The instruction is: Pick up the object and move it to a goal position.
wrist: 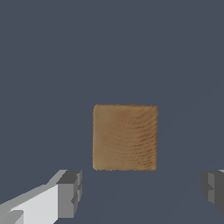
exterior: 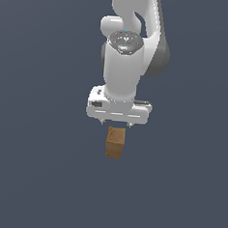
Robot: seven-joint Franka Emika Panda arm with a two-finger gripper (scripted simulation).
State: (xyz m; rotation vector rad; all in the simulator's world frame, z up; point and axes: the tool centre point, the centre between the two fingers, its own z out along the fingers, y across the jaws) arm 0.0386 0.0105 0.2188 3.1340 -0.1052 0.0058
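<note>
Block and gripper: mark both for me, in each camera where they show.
block (exterior: 115,142), exterior view, middle of its front face.
block (wrist: 125,137), wrist view, centre of its wood-grain face.
gripper (wrist: 141,192), wrist view, midway between the two fingertips, wide apart.
gripper (exterior: 116,124), exterior view, under the white hand.

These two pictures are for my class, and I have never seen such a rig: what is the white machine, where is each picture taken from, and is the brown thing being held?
The white machine is a robot arm in a computer simulation, so both pictures are renders. One picture comes from a camera off the arm. It shows the arm reaching down, with its gripper directly over a small tan wooden block. The other comes from a camera on the wrist, looking past the gripper. There the block lies between and beyond the two grey fingertips, which stand wide apart, with clear gaps on both sides. So the gripper is open and nothing is held yet. The background is plain dark blue-grey; no other object shows.
</note>
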